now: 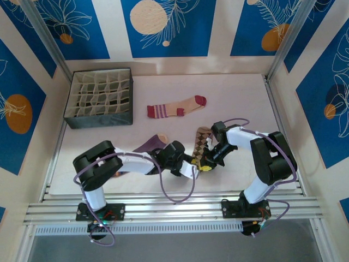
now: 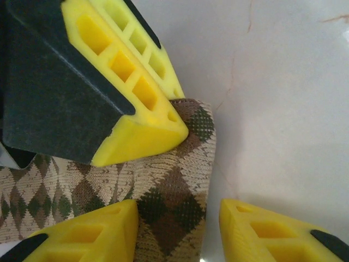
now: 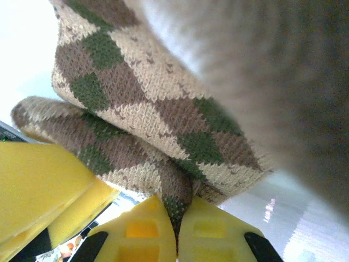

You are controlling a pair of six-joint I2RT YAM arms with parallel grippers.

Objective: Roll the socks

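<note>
Right wrist view: the right gripper (image 3: 175, 215) is closed tight on a folded edge of the argyle sock (image 3: 163, 109), knit bunched btwn the pads, so I'd judge the roll as barely begun. Left wrist view has the left gripper (image 2: 179, 213) half open and not gripping. One finger sits over the sock, the other over bare table (image 2: 283, 82) past the sock's edge. Top view puts that sock near the table's near edge, right of centre, w/ both grippers crowded over it. Risks as I judge them: the pinch is thin, just a sliver of fabric, so a pull or twist could slip it out & the fold would spring flat. The two grippers' fingers are v. close. If the left one closes now it may clamp the other's finger, or catch one layer only & drag the sock instead of rolling it. A loose roll is likely if tension drops. The purple sock (image 1: 146, 146) lies just to the left, partly under the left arm, & could get swept toward the near edge. The striped-cuff sock (image 1: 177, 107) mid-table & the divider box (image 1: 98, 118) at the far left corner look well clear.
</note>
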